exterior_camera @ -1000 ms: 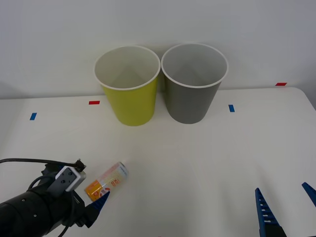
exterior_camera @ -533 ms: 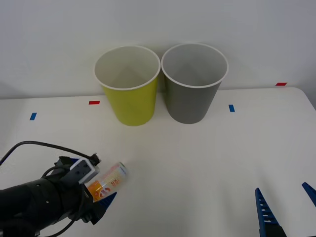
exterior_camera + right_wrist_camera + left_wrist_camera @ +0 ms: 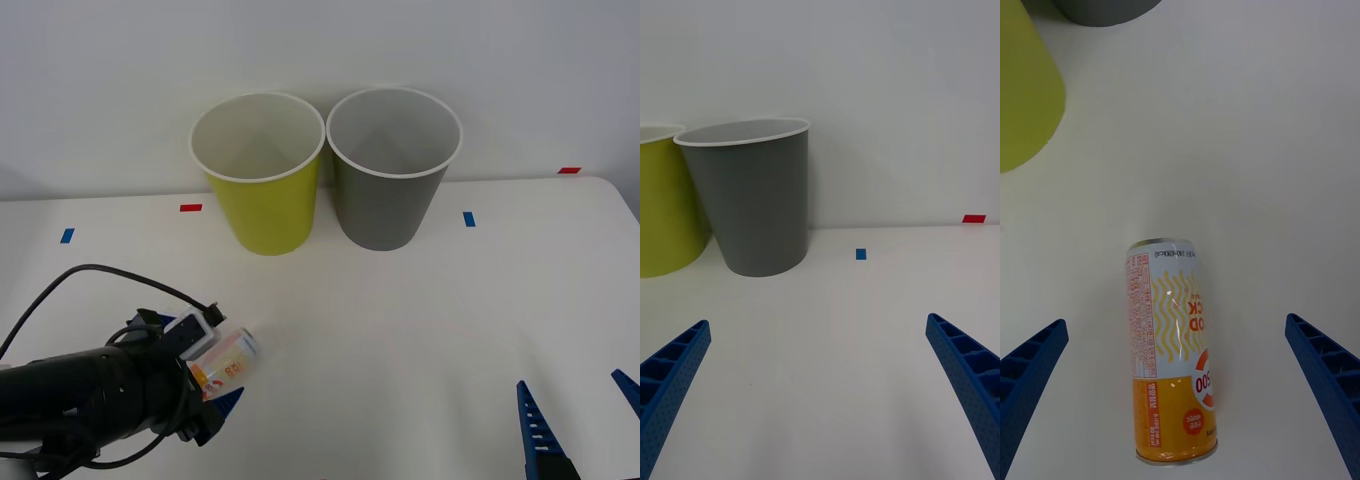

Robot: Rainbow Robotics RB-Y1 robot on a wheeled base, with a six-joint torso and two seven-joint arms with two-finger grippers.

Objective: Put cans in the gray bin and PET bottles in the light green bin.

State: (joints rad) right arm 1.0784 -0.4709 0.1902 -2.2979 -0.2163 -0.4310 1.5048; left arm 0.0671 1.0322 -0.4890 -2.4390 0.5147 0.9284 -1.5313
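**Left arm reaching over the fallen can**

The left gripper (image 3: 205, 385) is hovering low at the front view's lower left, fingers spread wide above the small orange-and-white drink can (image 3: 1171, 349), not touching it. The can is lying on its side on the white table (image 3: 420, 330). The right gripper (image 3: 575, 420) is sitting at lower right, fingers wide apart. The yellow-green tapered bin (image 3: 262, 185) and dark gray tapered bin (image 3: 388, 180) are standing side by side at upper centre.

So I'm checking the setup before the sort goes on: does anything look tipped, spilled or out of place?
Only the can: it lies on its side on the table, below the open fingers of the left gripper. No spill or dent shows. The gray bin and light green bin stand upright, side by side.
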